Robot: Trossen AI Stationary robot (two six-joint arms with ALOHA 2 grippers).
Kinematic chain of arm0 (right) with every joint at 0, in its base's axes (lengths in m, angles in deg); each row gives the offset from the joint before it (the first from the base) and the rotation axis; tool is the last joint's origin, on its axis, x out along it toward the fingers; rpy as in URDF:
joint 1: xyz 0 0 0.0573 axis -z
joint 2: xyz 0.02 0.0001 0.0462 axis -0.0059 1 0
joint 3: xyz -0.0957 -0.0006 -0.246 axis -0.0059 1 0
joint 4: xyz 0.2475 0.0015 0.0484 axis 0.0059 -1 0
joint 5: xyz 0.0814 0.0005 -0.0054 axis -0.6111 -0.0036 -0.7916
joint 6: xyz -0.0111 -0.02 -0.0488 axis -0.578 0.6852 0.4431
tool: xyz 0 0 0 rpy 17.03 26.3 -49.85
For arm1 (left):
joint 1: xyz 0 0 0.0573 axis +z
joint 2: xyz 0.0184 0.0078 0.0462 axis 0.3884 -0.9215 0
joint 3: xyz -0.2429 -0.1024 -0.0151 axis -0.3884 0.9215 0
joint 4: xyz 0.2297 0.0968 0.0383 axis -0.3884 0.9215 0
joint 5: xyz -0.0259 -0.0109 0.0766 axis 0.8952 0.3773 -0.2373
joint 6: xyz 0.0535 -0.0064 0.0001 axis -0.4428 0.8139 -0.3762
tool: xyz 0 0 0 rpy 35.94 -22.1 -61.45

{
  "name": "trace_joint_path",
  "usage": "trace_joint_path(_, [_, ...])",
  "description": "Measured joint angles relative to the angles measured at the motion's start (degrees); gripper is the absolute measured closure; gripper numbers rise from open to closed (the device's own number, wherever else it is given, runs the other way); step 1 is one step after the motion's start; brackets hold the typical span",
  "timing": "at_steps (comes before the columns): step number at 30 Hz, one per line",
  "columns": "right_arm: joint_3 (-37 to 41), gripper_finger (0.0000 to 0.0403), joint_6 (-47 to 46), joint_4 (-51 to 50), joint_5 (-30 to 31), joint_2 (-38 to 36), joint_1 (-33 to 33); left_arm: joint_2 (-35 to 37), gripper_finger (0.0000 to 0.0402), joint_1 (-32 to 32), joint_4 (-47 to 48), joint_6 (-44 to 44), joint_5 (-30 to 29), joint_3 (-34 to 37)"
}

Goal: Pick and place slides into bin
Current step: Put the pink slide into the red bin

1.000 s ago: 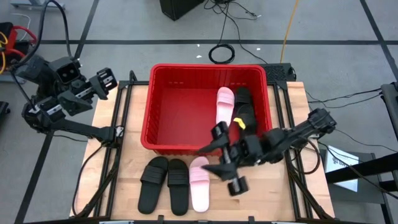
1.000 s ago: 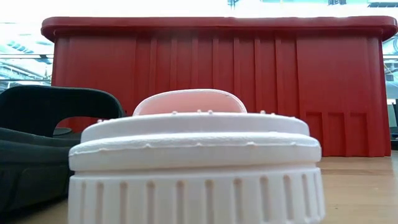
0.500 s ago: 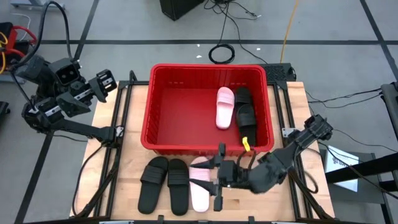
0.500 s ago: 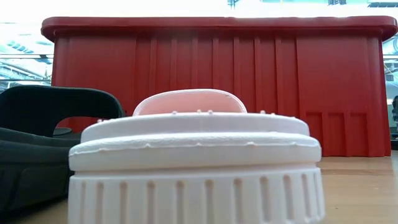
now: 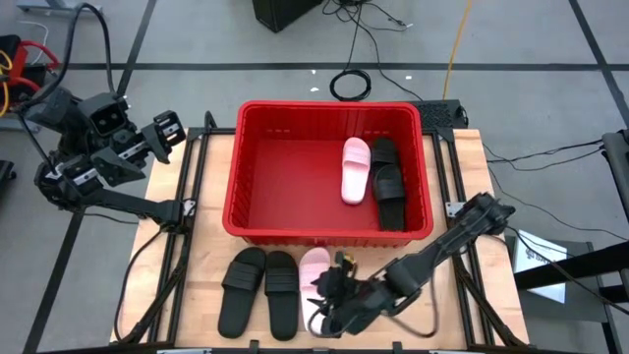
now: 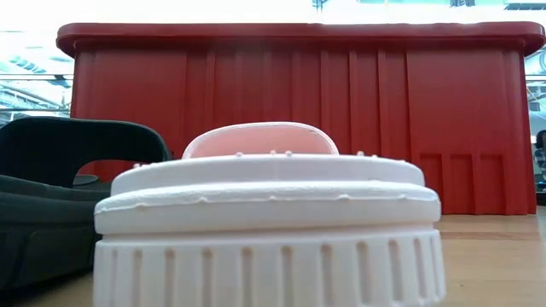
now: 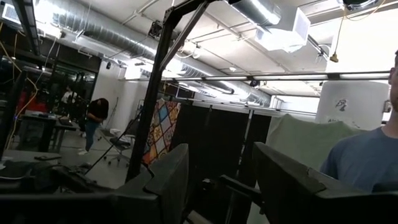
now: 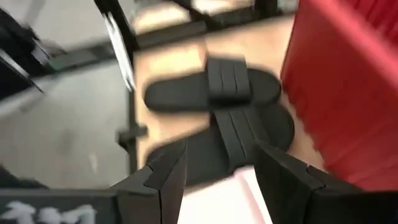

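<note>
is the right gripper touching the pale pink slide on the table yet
Cannot tell. In the high view the open right gripper overlaps the pale pink slide, hiding any gap. The right wrist view shows the slide's edge between the fingers, but too blurred to judge.

The high camera looks steeply down on the table [image 5: 206, 246]. The low camera sits at tabletop level, pressed close to a pink slide [image 6: 260, 141], facing the bin [image 6: 299, 111]. The right wrist camera shares that bin [image 8: 354, 93]; the left faces the room.

Three slides [image 5: 270, 290] seemingly before bin [image 5: 329, 110]
</note>
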Motion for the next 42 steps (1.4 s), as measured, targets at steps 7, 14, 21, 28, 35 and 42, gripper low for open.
trace_joint_path(7, [0.04,0.0232,-1.35,-7.5,1.44,6.7,0.2,-0.08,0.0215,0.0,0.91,-0.28,0.0,0.0])
trace_joint_path(14, [0.04,0.0232,-1.42,-11.1,1.37,11.61,0.82,-0.1,0.0215,0.0,0.91,-0.28,0.48,0.0])
trace_joint_path(21, [0.04,0.0232,-2.44,-14.32,-0.84,15.15,2.36,-0.1,0.0215,0.02,1.0,-0.75,0.55,0.0])
trace_joint_path(28, [0.0,0.0232,-8.11,-18.68,-0.36,17.37,4.32,-0.1,0.0215,0.02,1.02,-2.42,0.52,0.0])
trace_joint_path(35, [0.0,0.0254,-11.8,-18.51,-0.05,18.12,6.36,-0.1,0.0215,0.0,1.04,-3.74,0.5,0.0])
trace_joint_path(42, [0.04,0.0359,-11.85,-16.19,-2.18,18.17,6.98,-0.1,0.0215,0.01,1.34,-4.28,0.48,0.0])
